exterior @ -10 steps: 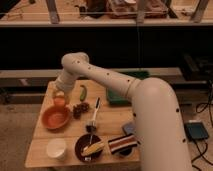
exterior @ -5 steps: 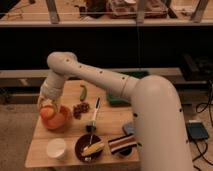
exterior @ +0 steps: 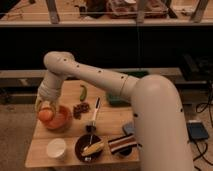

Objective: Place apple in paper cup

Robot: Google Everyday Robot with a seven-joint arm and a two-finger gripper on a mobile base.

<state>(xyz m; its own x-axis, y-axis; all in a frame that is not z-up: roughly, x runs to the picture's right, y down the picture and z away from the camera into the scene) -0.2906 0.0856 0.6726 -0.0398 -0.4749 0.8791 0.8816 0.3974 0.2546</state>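
My gripper (exterior: pixel 45 108) hangs at the left side of the wooden table (exterior: pixel 110 122), over the left part of the orange-red bowl (exterior: pixel 61 120). It is shut on the apple (exterior: pixel 46 115), a small orange-red fruit held between its fingers well above the bowl. The paper cup (exterior: pixel 56 148) is a short white cup standing at the table's front left, below the gripper and the bowl, apart from both.
A green pepper (exterior: pixel 83 92) lies behind the bowl. A dark cluster (exterior: pixel 81 108) sits right of the bowl. A dark brown bowl (exterior: pixel 90 148) with a yellow item stands right of the cup. A utensil (exterior: pixel 94 116), a striped object (exterior: pixel 122 144) and a green item (exterior: pixel 117 100) lie further right.
My gripper has swung left and forward from the table's middle rear to over the orange-red bowl's left part, carrying the apple higher and nearer the cup.
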